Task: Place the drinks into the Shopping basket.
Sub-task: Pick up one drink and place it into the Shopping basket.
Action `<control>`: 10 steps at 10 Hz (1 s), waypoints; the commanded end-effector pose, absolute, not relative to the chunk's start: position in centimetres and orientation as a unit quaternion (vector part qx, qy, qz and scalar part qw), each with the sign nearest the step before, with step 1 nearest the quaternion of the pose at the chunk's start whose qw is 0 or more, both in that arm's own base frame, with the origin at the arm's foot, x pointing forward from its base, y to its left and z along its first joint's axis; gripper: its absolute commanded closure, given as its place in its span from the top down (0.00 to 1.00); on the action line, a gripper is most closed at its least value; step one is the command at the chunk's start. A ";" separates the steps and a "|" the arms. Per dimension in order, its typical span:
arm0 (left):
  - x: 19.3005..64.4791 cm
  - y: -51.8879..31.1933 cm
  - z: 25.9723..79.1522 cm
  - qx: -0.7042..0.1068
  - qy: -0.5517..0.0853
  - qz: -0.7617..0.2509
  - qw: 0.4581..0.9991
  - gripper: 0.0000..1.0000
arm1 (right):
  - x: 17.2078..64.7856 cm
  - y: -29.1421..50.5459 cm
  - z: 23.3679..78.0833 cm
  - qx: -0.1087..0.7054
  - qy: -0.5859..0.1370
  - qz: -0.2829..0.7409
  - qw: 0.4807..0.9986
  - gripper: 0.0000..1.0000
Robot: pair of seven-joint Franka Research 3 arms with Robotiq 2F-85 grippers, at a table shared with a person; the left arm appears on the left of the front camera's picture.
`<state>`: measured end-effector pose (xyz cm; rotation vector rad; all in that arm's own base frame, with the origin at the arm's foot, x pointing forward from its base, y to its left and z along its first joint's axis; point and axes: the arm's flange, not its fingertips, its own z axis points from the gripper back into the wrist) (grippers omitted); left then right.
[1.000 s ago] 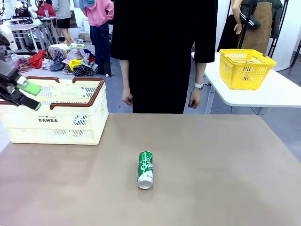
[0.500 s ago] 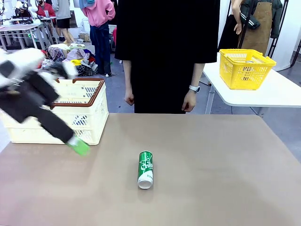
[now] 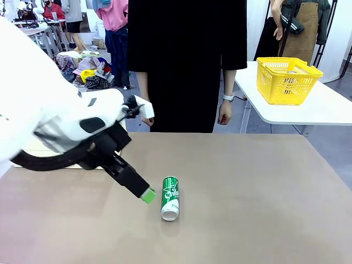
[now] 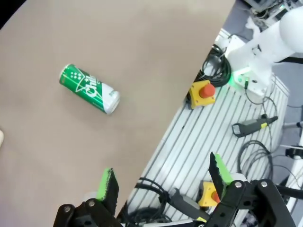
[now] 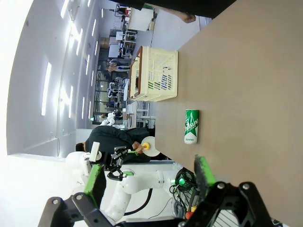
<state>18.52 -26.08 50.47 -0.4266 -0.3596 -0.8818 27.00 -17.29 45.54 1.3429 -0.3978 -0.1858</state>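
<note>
The slim green metal can (image 3: 170,198) lay on its side on the smooth tan table (image 3: 258,187), silver end toward the robot. Just to its left hung the left gripper (image 3: 147,195), its green-padded fingers (image 4: 106,182) spread apart and empty, apart from the can. The right gripper (image 5: 149,174) was likewise spread wide, holding nothing. Farther back at the table's left stood the slotted cream plastic basket (image 5: 156,75), and beyond the far edge a person (image 3: 187,66) in black. Half a second before, the left gripper had been in front of the basket; the can had not shifted.
</note>
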 end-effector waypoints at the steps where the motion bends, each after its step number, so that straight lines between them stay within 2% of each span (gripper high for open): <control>1: 18.9 -24.4 51.4 -0.215 -0.156 -0.429 0.863 1.00 | 27.2 -17.3 45.8 0.623 -0.192 -0.081 0.754 1.00; 4: 19.0 -24.6 51.0 -0.216 -0.159 -0.420 0.867 1.00 | 27.2 -17.3 45.8 0.623 -0.192 -0.081 0.754 1.00; 7: 26.7 -32.4 47.6 -0.179 -0.118 -0.382 0.899 1.00 | 27.2 -17.3 45.8 0.623 -0.192 -0.081 0.754 1.00; 10: 30.8 -36.5 42.0 -0.141 -0.104 -0.330 0.927 1.00 | 27.2 -17.3 45.8 0.623 -0.192 -0.081 0.754 1.00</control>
